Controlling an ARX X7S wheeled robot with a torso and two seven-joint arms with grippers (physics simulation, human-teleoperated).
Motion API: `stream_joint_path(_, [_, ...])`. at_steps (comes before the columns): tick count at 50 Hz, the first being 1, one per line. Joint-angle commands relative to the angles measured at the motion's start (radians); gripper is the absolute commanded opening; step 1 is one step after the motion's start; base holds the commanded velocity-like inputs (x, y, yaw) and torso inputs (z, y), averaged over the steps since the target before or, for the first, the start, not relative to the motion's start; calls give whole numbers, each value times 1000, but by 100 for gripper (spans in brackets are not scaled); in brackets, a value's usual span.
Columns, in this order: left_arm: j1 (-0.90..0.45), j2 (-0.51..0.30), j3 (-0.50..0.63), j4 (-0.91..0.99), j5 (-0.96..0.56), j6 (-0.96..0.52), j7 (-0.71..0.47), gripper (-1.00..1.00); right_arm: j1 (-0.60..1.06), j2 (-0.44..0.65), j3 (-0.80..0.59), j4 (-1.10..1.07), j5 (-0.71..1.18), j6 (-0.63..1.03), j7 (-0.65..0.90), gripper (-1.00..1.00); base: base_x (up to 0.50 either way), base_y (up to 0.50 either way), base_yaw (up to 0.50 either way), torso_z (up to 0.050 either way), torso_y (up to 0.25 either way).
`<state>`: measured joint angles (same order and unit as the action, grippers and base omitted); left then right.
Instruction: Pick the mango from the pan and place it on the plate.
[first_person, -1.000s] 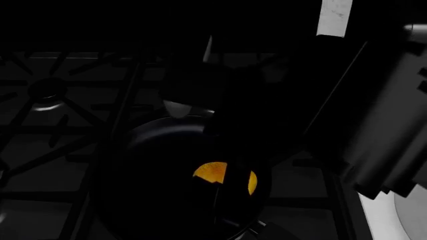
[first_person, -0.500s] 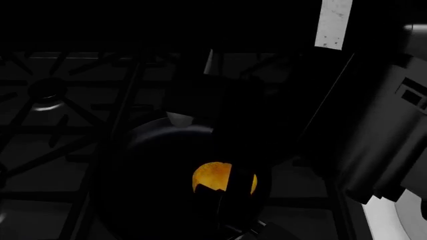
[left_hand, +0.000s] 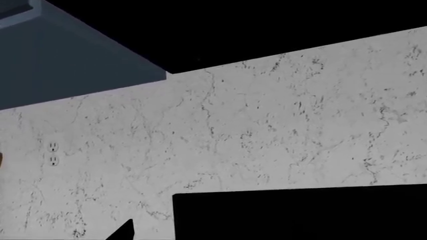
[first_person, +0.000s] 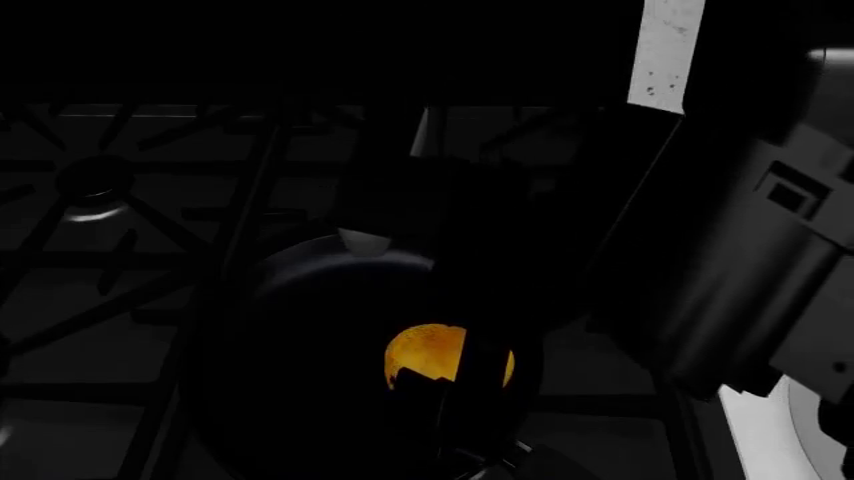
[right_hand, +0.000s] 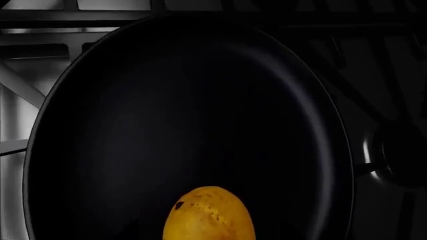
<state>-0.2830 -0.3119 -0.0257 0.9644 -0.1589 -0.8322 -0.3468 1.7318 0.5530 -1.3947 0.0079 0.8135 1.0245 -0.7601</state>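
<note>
Now: one mango | one pan | right end effector grip unclear, left unseen

No text, label, brand or number can be read in any view. The mango bears only a dark stem spot (no sticker).
</note>
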Motion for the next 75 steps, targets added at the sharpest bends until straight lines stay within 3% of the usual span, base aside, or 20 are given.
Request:
stream_joint_path(1, [11,-2,-2,-8,-4,16,-4,100,-12,-11,-9,23,-10,-11,-3,100,0,0,0,0,0])
stream_joint_path(75, [67,-14,-29,-47,-40,99,-23,100,-78,-77,-61,128,-53,-69,-24,100,0,0,0,0,0])
